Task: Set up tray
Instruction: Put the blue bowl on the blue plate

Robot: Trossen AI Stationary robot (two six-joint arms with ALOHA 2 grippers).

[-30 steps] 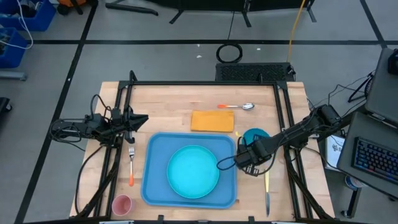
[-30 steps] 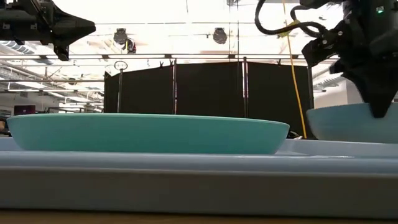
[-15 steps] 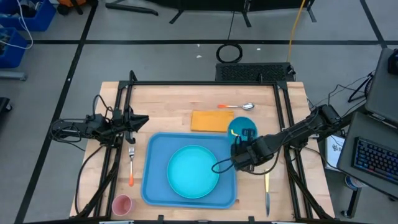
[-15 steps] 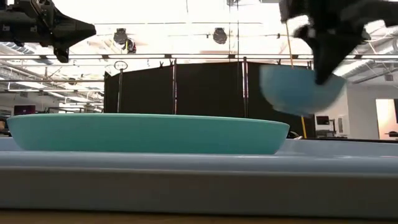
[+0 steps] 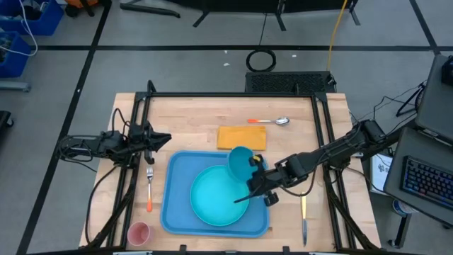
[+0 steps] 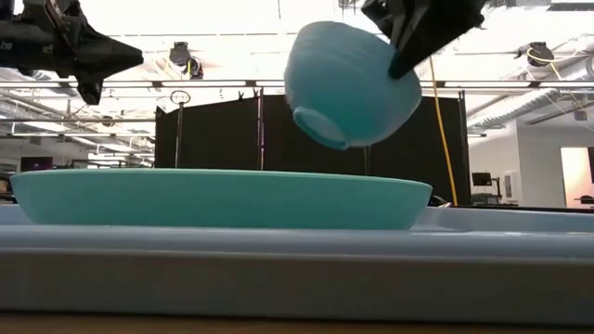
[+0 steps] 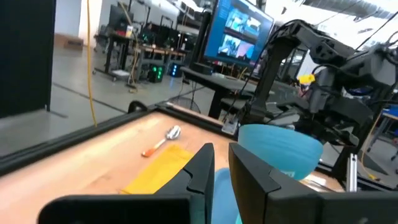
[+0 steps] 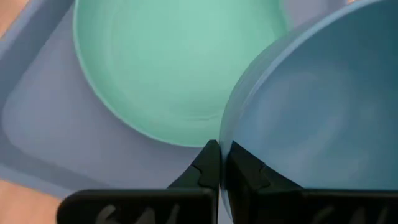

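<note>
A: On the surface's front middle: tray (image 5: 175, 205) flat, turquoise plate (image 5: 216, 198) centred in it. Right gripper (image 5: 255, 172) holds blue bowl (image 5: 241, 163) by its rim, jaws pinched tight on the wall, bowl tilted, in the air over the plate's far right edge.

B: Left?

A: Left gripper (image 5: 164, 137) parked above the surface's left side, jaws nearly together, nothing in them. Fork (image 5: 149, 188) just beside the tray, napkin (image 5: 242, 137) behind it.

B: Risk?

A: Thin rim pinch plus tilt: bowl could slip or land on the plate's lip and rock.

B: Change?

A: A second ago the bowl was off the tray's right; now it's over it, higher.
</note>
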